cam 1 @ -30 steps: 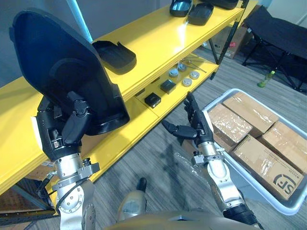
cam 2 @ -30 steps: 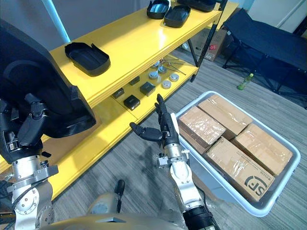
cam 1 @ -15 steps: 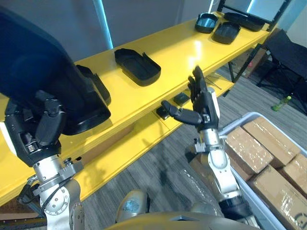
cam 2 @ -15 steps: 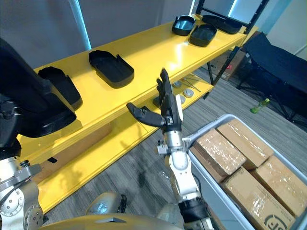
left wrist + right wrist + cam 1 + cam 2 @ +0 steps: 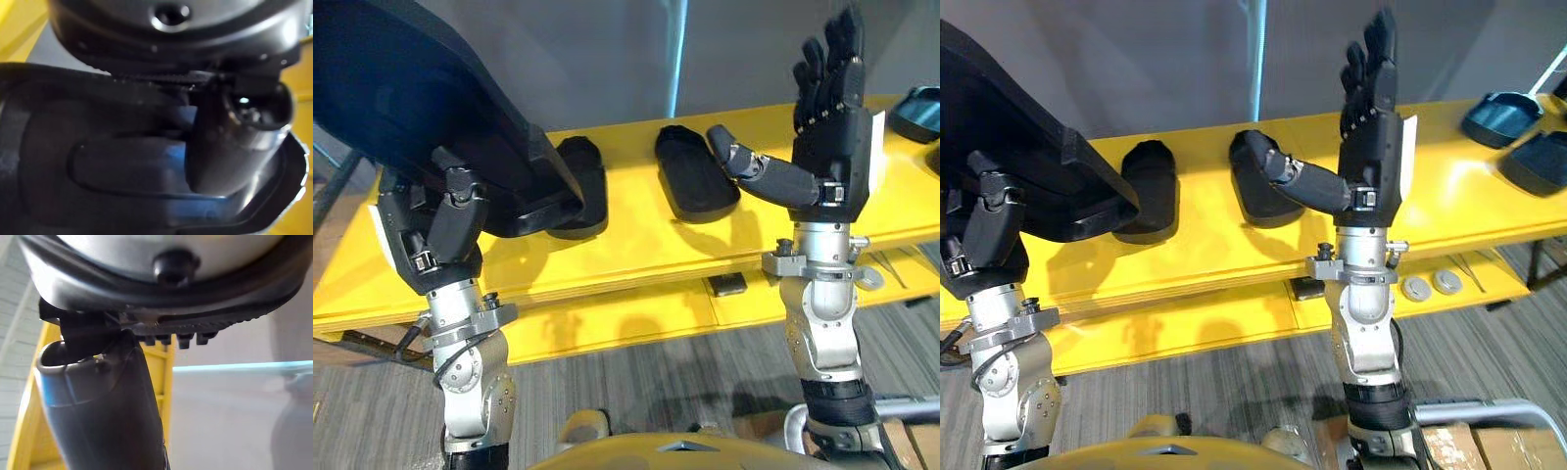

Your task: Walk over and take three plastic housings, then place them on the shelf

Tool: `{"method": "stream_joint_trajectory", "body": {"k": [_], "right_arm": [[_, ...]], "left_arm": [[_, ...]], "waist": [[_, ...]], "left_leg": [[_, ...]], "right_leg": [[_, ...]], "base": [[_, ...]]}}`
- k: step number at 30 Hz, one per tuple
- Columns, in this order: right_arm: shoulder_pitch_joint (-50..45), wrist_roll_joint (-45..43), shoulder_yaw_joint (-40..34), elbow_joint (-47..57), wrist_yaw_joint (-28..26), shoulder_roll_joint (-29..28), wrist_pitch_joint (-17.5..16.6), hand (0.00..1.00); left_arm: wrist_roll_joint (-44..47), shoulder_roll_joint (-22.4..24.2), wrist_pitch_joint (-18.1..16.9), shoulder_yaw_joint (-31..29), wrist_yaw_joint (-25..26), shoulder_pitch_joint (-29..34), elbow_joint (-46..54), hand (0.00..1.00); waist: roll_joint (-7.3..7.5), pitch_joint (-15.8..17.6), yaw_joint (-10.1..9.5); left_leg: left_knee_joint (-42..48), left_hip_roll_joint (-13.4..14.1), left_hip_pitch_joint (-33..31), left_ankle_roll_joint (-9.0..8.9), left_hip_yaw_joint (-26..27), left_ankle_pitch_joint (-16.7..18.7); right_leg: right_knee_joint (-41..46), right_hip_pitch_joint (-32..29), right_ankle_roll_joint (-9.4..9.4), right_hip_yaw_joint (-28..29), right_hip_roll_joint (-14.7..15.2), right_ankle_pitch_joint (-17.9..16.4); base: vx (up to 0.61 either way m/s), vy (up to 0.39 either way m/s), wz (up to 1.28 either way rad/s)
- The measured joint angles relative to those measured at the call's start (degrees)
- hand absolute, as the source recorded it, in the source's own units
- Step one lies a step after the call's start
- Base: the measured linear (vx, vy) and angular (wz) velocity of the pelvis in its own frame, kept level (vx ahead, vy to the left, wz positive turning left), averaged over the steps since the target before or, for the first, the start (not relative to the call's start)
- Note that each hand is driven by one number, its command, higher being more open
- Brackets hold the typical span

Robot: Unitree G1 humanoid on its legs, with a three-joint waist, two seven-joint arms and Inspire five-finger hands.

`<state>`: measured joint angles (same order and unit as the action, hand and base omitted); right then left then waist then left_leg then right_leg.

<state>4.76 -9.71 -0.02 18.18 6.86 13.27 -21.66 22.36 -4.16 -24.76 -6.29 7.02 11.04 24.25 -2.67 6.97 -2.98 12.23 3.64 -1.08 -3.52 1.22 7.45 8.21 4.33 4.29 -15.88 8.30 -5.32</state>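
The housing (image 5: 411, 98) is clasped by the left hand (image 5: 435, 230) over the shelf's (image 5: 636, 245) left part; the right hand (image 5: 832, 147) is spread, empty.

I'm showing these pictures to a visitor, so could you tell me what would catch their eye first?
The big black plastic housing gripped in the left hand, at the upper left, stands out most. Next, the right hand raised open before the yellow shelf, where two more housings lie.

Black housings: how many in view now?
5. One held housing in the left hand; two middle housings on the shelf; two end housings at its right. Others may be hidden behind the held one.
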Motion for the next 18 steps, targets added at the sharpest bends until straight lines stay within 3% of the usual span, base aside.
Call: {"method": "stream_joint_trajectory", "body": {"k": [6, 11, 13, 15, 18], "right_arm": [[-6.4, -3.5, 0.5, 0.0, -2.4, -6.1, 0.1, 1.00], [-7.7, -5.1, 2.2, -6.2, -6.4, -5.9, 0.3, 1.00], [-7.7, -5.1, 2.1, -6.8, -7.4, -5.4, 1.4, 1.00], [-7.0, -4.8, 1.9, -6.7, -7.4, -5.0, 1.4, 1.00], [-4.6, -0.6, 2.2, -7.6, -4.2, -3.2, 1.2, 1.00]], "left_arm": [[-0.1, 0.0, 2.4, 2.7, -1.2, 2.3, 0.1, 0.00], [-0.9, 0.9, 3.8, 3.3, -0.3, 5.3, -0.2, 0.00], [-2.7, 1.2, 3.7, 3.3, 0.5, 5.1, -0.6, 0.00], [-3.1, 1.2, 3.5, 3.4, 0.9, 4.7, -2.6, 0.00], [-4.3, 1.5, 3.6, 3.6, 1.5, 4.9, -5.8, 0.00]], "waist": [[0.98, -0.4, 0.15], [1.71, 0.7, 0.28], [2.63, 2.0, 1.29], [3.97, 2.9, 2.94], [2.49, 3.2, 3.23]], "left_leg": [[-3.3, -1.2, 1.6, 0.27, -0.1, -1.6], [9.7, -1.2, -5.1, -0.97, 0.0, -0.9], [15.2, 1.3, -8.2, 1.30, 1.0, 1.3], [16.6, 4.7, -10.0, 0.17, -0.2, 0.2], [16.2, 8.3, -8.9, -1.52, -6.5, -1.9]], "right_leg": [[-2.4, 1.5, 0.42, -0.9, 0.8, 0.8], [-0.7, 0.8, -0.17, -0.5, 1.9, 0.4], [2.4, -0.6, -0.04, -1.6, 4.8, -0.8], [6.8, -2.2, 1.67, -1.8, 9.4, -2.5], [12.1, -4.6, 5.95, 0.4, 14.4, -4.0]], "base": [[0.02, 0.027, 0.05], [-0.09, 0.023, -0.01], [-0.14, 0.126, 0.26], [-0.12, 0.189, 0.42], [-0.09, 0.374, 0.02]]}}
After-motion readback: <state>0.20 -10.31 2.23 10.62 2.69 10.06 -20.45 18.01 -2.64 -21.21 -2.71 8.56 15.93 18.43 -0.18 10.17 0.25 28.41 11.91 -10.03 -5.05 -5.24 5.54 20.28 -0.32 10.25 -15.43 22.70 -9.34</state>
